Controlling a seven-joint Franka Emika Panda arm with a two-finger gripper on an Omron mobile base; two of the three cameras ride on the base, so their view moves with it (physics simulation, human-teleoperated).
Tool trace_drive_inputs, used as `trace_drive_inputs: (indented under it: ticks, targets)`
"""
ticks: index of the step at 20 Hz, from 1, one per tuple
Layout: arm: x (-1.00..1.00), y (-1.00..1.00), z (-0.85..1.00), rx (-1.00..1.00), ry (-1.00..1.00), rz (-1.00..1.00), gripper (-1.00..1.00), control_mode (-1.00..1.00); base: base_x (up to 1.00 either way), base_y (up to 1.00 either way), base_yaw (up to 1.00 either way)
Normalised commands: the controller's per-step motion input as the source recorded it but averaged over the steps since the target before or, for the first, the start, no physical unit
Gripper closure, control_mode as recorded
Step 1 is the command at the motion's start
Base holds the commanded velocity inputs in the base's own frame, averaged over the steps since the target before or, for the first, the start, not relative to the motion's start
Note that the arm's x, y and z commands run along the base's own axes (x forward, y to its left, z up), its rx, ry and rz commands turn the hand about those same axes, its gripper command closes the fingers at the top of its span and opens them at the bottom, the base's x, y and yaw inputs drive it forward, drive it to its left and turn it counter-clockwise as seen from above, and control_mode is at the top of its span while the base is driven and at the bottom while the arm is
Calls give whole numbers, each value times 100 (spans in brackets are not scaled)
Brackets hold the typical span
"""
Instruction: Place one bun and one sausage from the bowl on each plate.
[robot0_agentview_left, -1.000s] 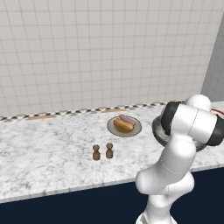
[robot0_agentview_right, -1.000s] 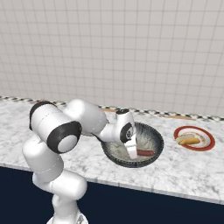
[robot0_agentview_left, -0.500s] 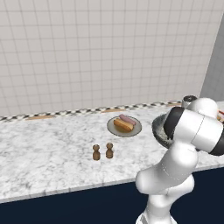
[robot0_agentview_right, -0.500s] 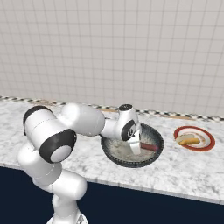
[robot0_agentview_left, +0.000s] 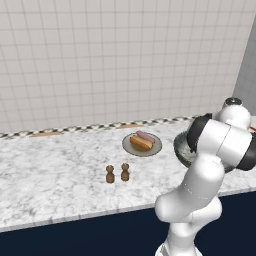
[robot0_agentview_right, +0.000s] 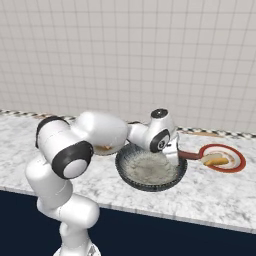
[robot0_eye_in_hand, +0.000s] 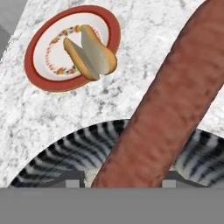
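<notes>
The marble surface (robot0_agentview_left: 55, 170) runs along the tiled wall and carries all the things. The white arm (robot0_agentview_right: 100, 132) reaches from the base over the bowl and bends toward the right side of the surface.

The bowl (robot0_agentview_right: 150, 169) is dark grey with a pale speckled inside, and in the right base view nothing lies in the part of its inside that shows. In the hand view its striped inner wall (robot0_eye_in_hand: 65, 148) shows at the bottom.

To the right of the bowl stands the red-rimmed plate (robot0_agentview_right: 222, 157), near it but apart from it. One bun (robot0_agentview_right: 215, 161) lies on this plate (in the hand view it is split open, with the pale inside visible (robot0_eye_in_hand: 89, 52)).

To the left of the bowl, in the left base view, the grey plate (robot0_agentview_left: 142, 145) holds another bun (robot0_agentview_left: 141, 143) and a pink sausage (robot0_agentview_left: 146, 136) side by side, touching.

The tool (robot0_agentview_right: 174, 152) is at the right rim of the bowl, above the surface. Its fingers are closed on the second sausage (robot0_agentview_right: 189, 155), which sticks out from the tool toward the red-rimmed plate and is lifted, touching neither the bowl nor the plate. In the hand view this sausage (robot0_eye_in_hand: 175, 100) crosses the picture diagonally, very close to the camera.

Two small brown shakers (robot0_agentview_left: 117, 173) stand close together on the surface, in front of the grey plate.
</notes>
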Motion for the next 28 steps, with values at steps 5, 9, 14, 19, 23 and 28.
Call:
trace_drive_inputs:
  ticks: [5,9,14,19,23,28]
  targets:
    - [2,-4,-1,0,0,1,100,-100,0,0,0]
    - [45,-10,0,0,5,4,100,-100,0,0,0]
    - [34,-38,0,0,6,9,100,-100,0,0,0]
    - [0,-32,0,0,0,7,100,-100,0,0,0]
    - [-1,-18,-6,0,0,0,100,-100,0,0,0]
    - [2,-3,-2,0,0,0,100,-100,0,0,0]
